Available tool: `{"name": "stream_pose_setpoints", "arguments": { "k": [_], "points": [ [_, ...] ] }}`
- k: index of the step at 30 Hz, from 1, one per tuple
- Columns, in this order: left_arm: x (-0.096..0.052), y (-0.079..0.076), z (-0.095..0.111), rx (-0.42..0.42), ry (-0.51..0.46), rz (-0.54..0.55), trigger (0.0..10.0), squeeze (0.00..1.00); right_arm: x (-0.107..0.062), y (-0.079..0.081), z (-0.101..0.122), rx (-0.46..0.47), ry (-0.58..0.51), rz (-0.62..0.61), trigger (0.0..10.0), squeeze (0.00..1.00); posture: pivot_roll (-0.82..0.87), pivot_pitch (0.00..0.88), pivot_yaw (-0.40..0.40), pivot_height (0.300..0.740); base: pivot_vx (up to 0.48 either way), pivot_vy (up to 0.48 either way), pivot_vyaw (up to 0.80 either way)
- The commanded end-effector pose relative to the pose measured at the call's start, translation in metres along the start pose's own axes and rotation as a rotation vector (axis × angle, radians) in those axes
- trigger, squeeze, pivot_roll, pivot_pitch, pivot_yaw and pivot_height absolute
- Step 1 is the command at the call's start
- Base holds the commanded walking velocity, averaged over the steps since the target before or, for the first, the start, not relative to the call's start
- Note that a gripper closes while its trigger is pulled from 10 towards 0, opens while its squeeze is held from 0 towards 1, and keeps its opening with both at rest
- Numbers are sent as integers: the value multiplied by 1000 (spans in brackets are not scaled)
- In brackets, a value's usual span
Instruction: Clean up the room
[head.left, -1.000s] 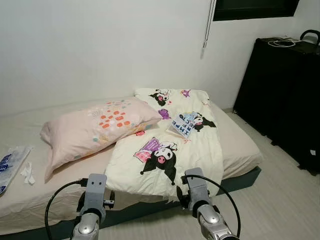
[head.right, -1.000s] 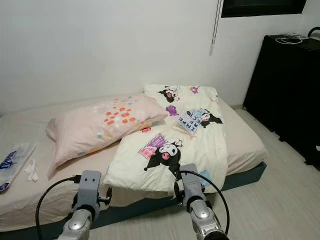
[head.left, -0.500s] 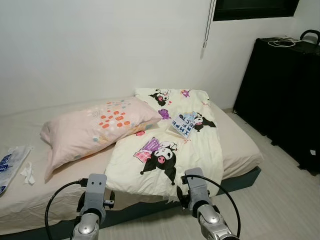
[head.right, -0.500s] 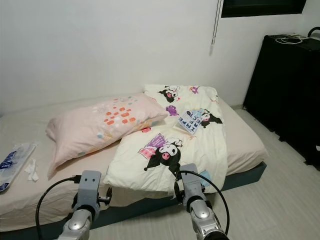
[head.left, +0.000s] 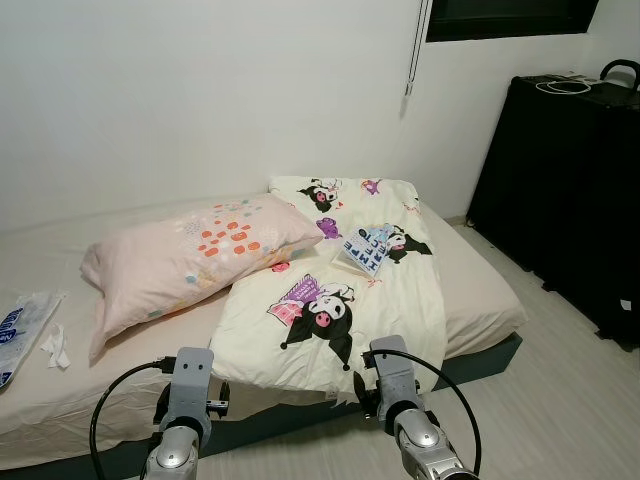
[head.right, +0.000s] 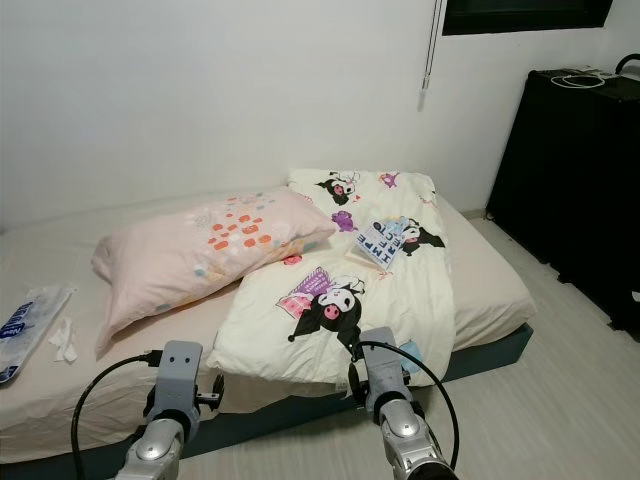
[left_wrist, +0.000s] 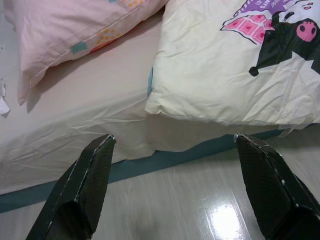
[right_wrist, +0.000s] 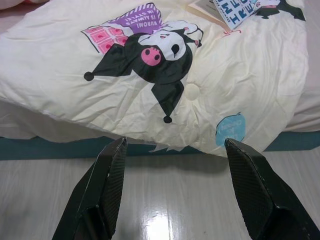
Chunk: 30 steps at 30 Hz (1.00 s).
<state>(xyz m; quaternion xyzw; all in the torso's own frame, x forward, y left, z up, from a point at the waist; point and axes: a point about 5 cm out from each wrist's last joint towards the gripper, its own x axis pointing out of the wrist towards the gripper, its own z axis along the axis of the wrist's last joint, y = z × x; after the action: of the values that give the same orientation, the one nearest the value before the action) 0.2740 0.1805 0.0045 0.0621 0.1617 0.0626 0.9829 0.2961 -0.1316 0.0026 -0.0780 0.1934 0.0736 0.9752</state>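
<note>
Now | both claws spread wide: left gripper (left_wrist: 172, 195), right gripper (right_wrist: 175, 192) | quilt (head.left: 335, 300) soft, light, probably floppy | pinch near hem

Bare floor (head.left: 560, 400) lies open between bed (head.left: 480, 300) and cabinet (head.left: 570, 190).

No camera shift

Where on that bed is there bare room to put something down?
Bare sheet lies between the pink pillow and the bed's near edge, and along the strip right of the cartoon quilt. The far left is crowded by a plastic packet and crumpled tissue.
</note>
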Motion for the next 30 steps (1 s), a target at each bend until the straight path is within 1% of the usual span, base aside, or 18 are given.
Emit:
{"name": "stream_pose_setpoints", "arguments": {
  "k": [1, 30],
  "points": [
    [1, 0, 1, -4, 5, 8, 10000, 0, 0, 1, 1, -5, -5, 4, 10000, 0, 18, 0, -7, 740, 0, 0, 0],
    [1, 2, 1, -2, 5, 13, 10000, 0, 1, 2, 2, -6, -8, 5, 10000, 0, 21, 0, -6, 740, 0, 0, 0]
  ]
}}
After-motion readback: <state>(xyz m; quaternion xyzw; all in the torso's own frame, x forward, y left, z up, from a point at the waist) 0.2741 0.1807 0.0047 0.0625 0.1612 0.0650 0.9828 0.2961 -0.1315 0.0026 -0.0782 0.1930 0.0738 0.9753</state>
